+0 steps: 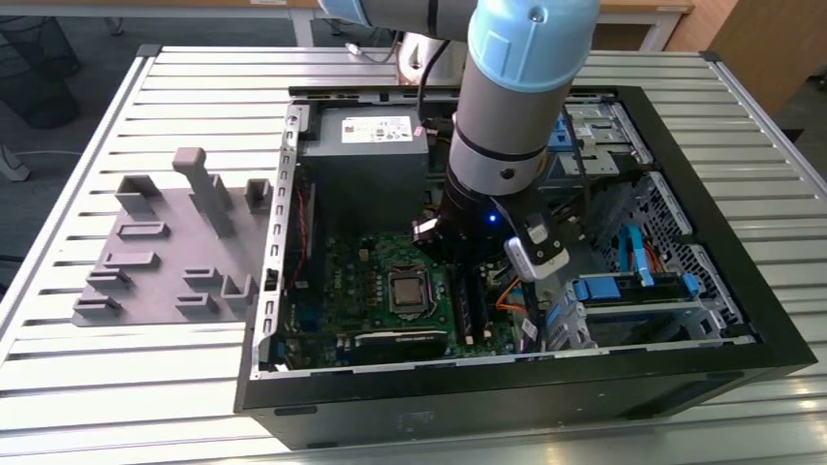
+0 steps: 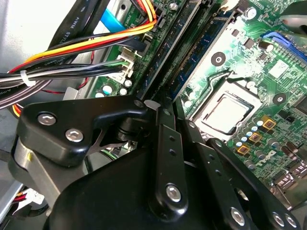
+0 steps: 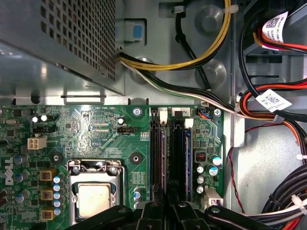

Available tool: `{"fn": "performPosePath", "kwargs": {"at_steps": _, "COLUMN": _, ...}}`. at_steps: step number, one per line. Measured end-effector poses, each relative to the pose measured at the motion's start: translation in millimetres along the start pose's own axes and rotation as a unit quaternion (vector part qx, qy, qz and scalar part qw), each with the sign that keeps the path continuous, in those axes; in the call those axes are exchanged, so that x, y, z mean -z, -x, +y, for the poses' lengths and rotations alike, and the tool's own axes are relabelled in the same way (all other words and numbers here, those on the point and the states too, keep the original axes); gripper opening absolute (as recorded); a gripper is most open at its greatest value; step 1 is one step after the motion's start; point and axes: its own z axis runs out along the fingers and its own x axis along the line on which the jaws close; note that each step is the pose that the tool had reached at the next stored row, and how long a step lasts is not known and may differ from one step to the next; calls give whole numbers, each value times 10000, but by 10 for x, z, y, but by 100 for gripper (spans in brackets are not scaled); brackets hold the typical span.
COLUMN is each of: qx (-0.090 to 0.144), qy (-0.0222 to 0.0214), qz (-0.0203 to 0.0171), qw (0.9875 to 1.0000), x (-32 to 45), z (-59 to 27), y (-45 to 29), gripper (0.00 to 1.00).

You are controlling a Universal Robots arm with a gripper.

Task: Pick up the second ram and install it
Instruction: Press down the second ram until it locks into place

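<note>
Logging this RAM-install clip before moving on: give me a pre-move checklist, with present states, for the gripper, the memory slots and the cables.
1. Is the gripper over the black memory slots? Ok.
2. Is the long, narrow blue circuit-board stick standing in a slot? Ok.
3. Is that stick fully seated? Cannot tell.
4. Is the orange, yellow and black cable bundle beside the slots and not across them? Ok.
5. Does the gripper hold the stick? Ok.
</note>
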Motion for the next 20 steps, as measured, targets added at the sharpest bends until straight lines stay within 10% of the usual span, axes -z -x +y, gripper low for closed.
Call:
{"fn": "performPosePath", "kwargs": {"at_steps": 11, "qx": 0, "qy": 0, "qz": 0, "qw": 10000, "x": 2, "z": 0, "y": 0, "gripper": 28}}
{"fn": "performPosePath", "kwargs": {"at_steps": 20, "qx": 0, "qy": 0, "qz": 0, "qw": 10000, "x": 269, "z": -5, "y": -6, "gripper": 28}}
